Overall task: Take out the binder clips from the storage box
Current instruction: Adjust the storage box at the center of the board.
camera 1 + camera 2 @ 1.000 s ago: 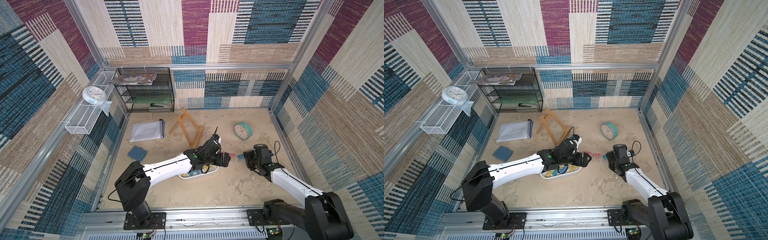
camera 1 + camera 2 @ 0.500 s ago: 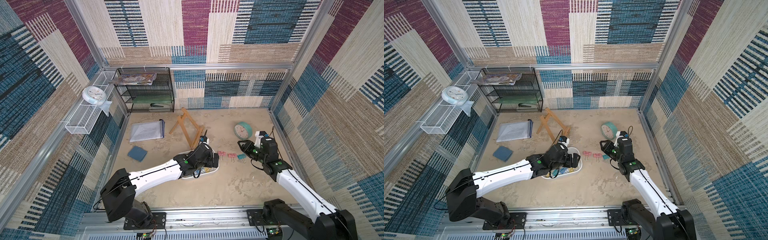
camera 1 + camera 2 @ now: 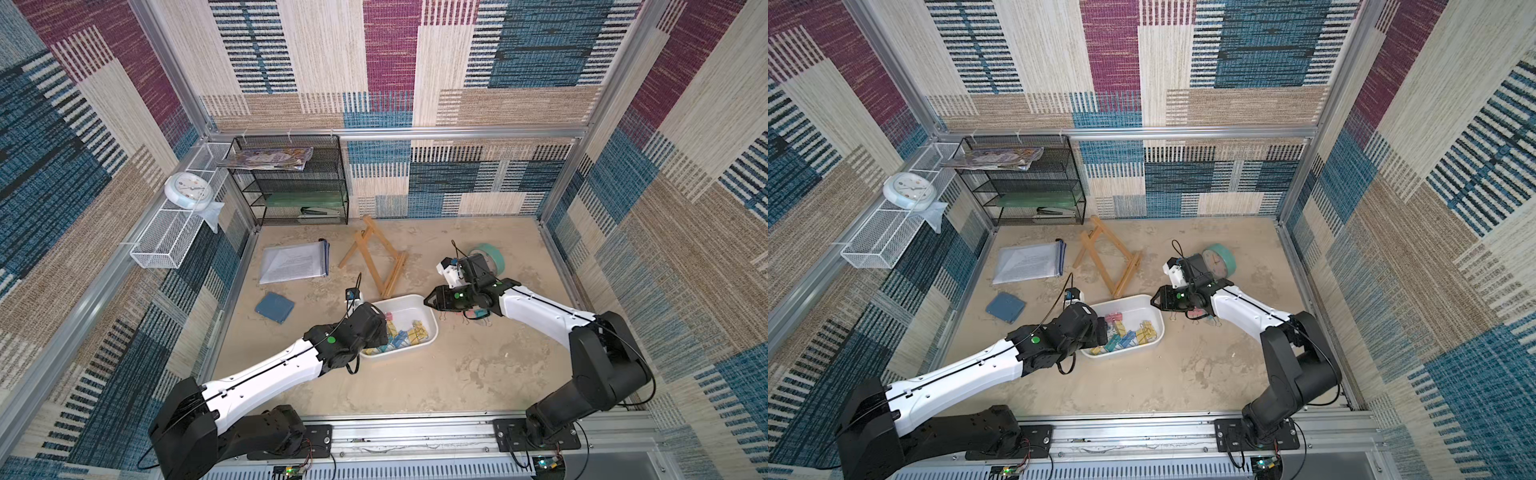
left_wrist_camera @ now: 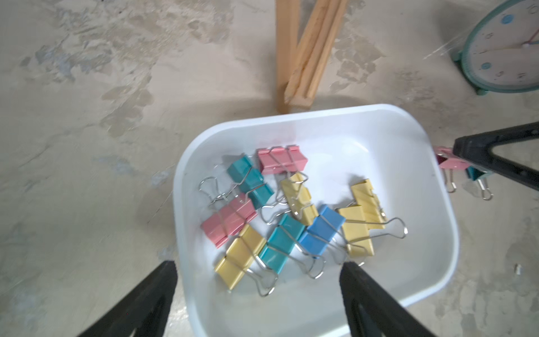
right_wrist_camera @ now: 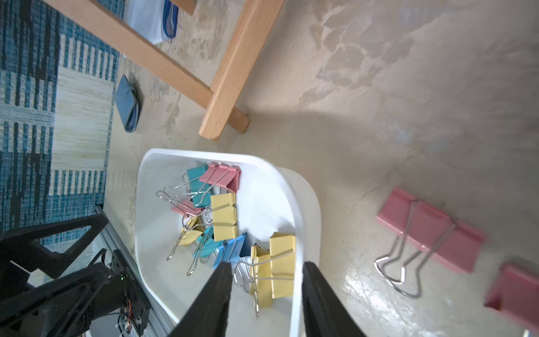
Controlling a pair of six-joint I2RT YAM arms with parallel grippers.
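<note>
Box (image 3: pixel 436 330) of clips (image 3: pixel 409 334) between my hands
In a top view, left hand (image 3: pixel 380 332) at its 9 o'clock, right hand (image 3: pixel 427 300) at 2. Left wrist: left hand (image 4: pixel 259 264) wide over clips (image 4: pixel 291 221). Right wrist: right hand (image 5: pixel 267 265) half-open straddling the box (image 5: pixel 306 204); pink clips (image 5: pixel 428 230) outside.

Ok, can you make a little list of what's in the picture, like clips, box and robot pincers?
Storage box: white, on the table
Binder clips inside: nine; pink, yellow, teal, blue
Clips outside: pink ones on the table beside the box
Left pincer: open, over the box's edge
Right pincer: open, astride the box rim
</note>
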